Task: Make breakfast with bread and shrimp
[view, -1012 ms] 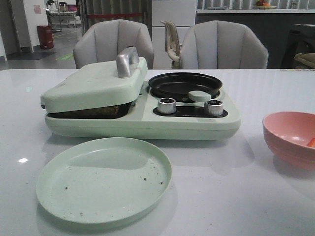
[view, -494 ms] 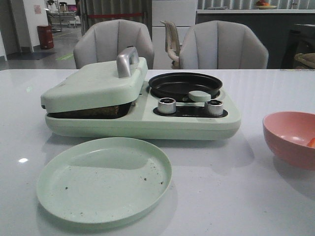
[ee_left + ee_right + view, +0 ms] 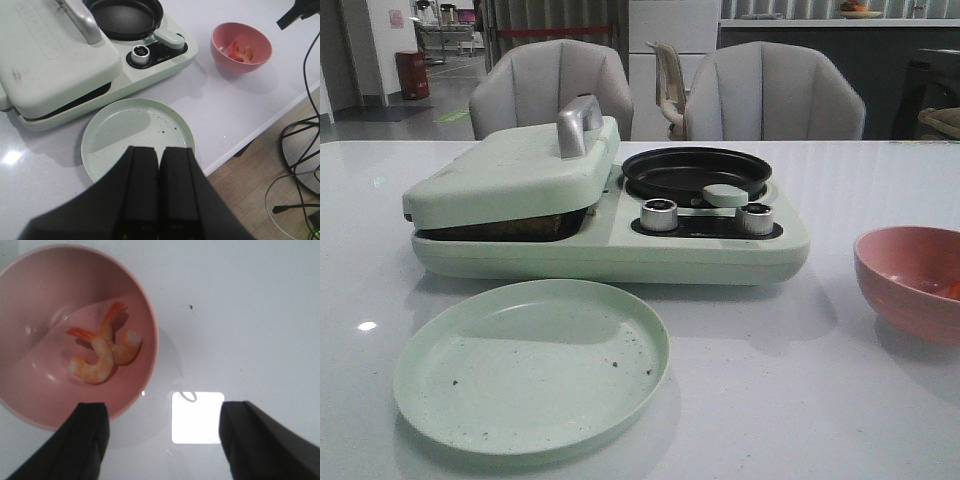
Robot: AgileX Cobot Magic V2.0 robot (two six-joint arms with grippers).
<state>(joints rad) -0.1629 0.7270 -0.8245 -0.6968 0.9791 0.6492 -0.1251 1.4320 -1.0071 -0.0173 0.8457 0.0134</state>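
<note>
Our right claw (image 3: 162, 440) hangs spread wide above the desk (image 3: 240, 315), one finger over the near rim of the pink bowl (image 3: 30, 405), the other over bare surface beside it. The shrimp (image 3: 102, 352) lie curled together in the bowl's bottom, which sits near the desk's right edge. Our left claw (image 3: 159, 190) is clenched on nothing, high over the green plate (image 3: 470, 400) near the front edge. Behind the plate stands the green cooker (image 3: 610, 245), its lid (image 3: 510, 170) down; we can see the bread under its edge. Bare desk separates plate and bowl.
</note>
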